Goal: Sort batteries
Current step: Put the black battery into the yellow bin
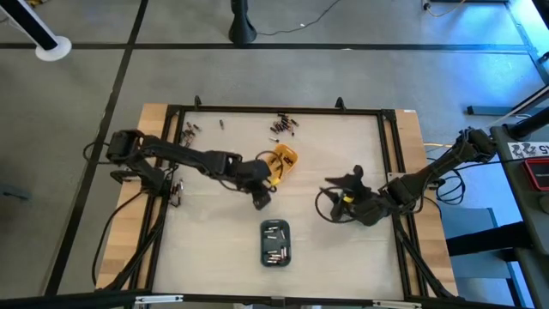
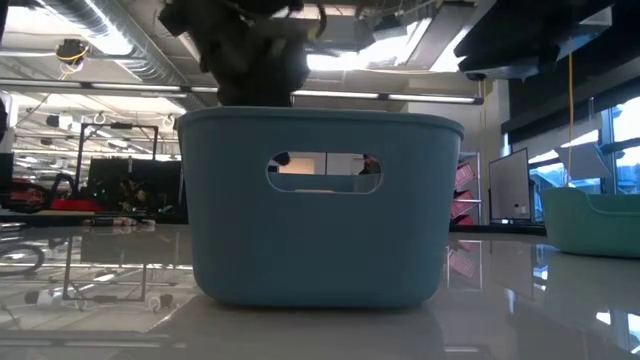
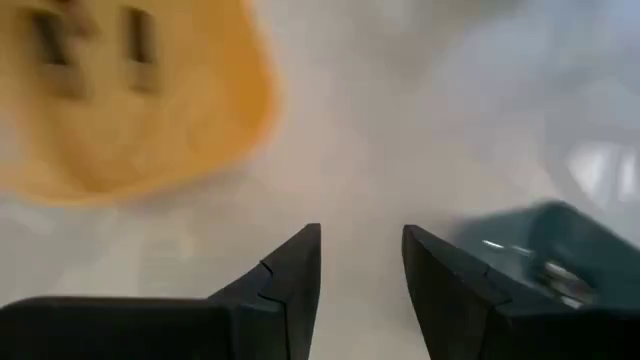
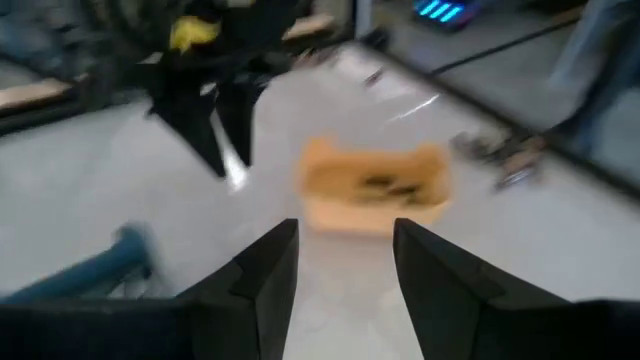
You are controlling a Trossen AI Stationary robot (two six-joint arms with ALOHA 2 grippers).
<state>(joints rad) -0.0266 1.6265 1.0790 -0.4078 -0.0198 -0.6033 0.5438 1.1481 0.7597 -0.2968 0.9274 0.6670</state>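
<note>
Loose batteries (image 1: 284, 126) lie in small heaps near the table's far edge, with more at the far left (image 1: 190, 130). An orange tray (image 1: 281, 163) sits at mid-table with a few batteries in it (image 4: 380, 183). A slate-blue tray (image 1: 275, 243) near the front edge holds several batteries (image 3: 545, 270). My left gripper (image 1: 262, 202) hangs open between the two trays with nothing between its fingers (image 3: 362, 235). My right gripper (image 1: 336, 190) stands open to the right of the orange tray, pointing toward it and holding nothing (image 4: 345, 228).
A black frame (image 1: 283, 109) borders the white work surface. In the low view the slate-blue tray (image 2: 320, 210) fills the middle, with a pale green tray (image 2: 592, 218) at the right. Cables (image 1: 326, 206) loop past the table's right edge by my right arm.
</note>
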